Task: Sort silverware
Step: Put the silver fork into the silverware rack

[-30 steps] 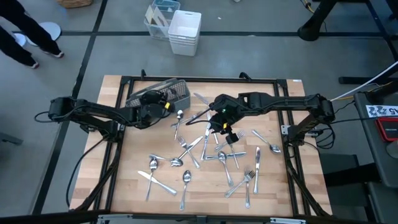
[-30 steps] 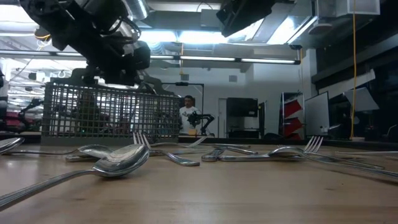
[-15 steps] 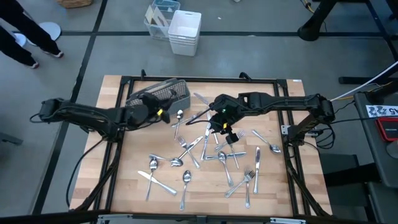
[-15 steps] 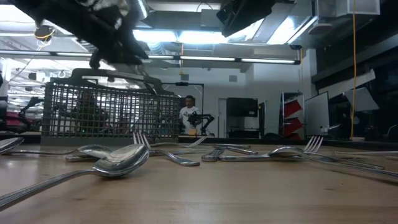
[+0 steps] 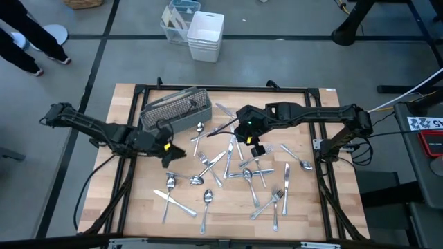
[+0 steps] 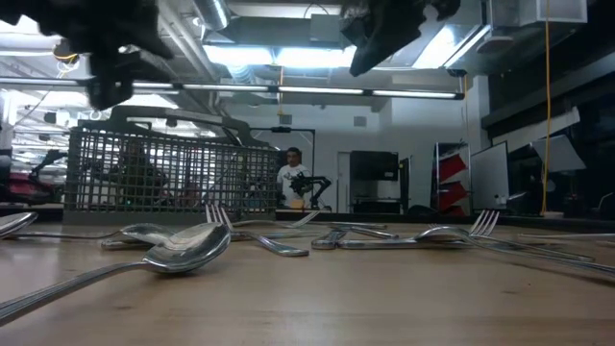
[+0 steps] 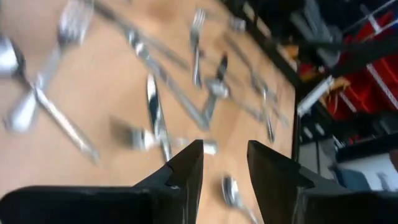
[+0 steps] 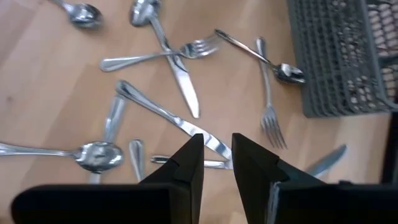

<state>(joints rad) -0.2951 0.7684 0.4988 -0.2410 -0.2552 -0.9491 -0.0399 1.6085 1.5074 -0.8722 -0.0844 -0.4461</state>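
The silverware [image 5: 239,173] lies scattered over the wooden table: forks, spoons and knives, some crossed over one another. The grey mesh caddy [image 5: 176,107] stands at the far left. My left gripper [image 5: 169,152] hovers just near of the caddy, above bare wood, open and with nothing between its fingers [image 7: 225,171]. My right gripper [image 5: 253,143] hangs over the far part of the silverware pile. Its fingers stand narrowly open [image 8: 216,158] above a knife [image 8: 186,127] that lies flat on the table.
A black frame [image 5: 221,88] borders the table. White and clear bins [image 5: 205,34] stand on the floor beyond the far edge. In the low view a large spoon [image 6: 187,245] lies close by. A person [image 6: 288,178] shows far off in the room.
My left gripper has drawn back from over the caddy toward the table's near edge and a little up. It has tipped from pointing steeply down to well aslant. The silverware on the table has stayed where it was.
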